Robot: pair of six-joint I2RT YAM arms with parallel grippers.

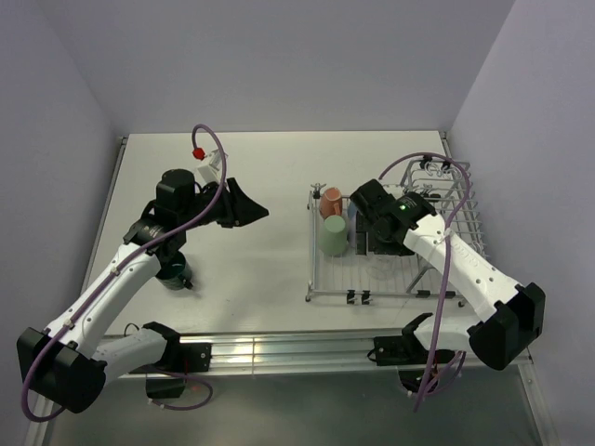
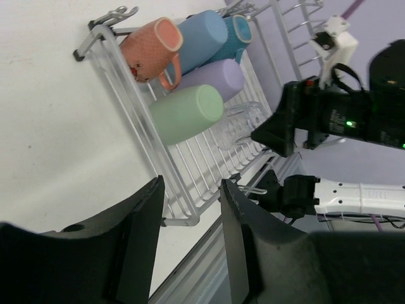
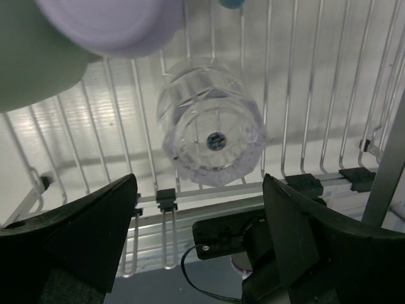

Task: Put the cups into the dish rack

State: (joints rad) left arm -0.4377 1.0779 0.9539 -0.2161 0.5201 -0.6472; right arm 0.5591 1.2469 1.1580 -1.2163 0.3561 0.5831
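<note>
The silver wire dish rack [image 1: 400,294] stands at the right. In the left wrist view, the rack [image 2: 190,158] holds an orange mug [image 2: 152,47], a light blue mug [image 2: 202,38], a blue mug [image 2: 237,28], a lavender mug [image 2: 215,82], a pale green mug [image 2: 186,114] and a clear tumbler [image 2: 243,120]. My right gripper [image 3: 197,183] is open and empty just above the upside-down tumbler [image 3: 212,139]. My left gripper [image 2: 190,209] is open and empty over the table, left of the rack. A dark green mug [image 1: 175,274] stands on the table, partly hidden under my left arm.
The rack's raised wire side section [image 1: 456,200] stands on its far right. A metal rail [image 1: 279,351] runs along the table's near edge. Walls close in the table on the left, back and right.
</note>
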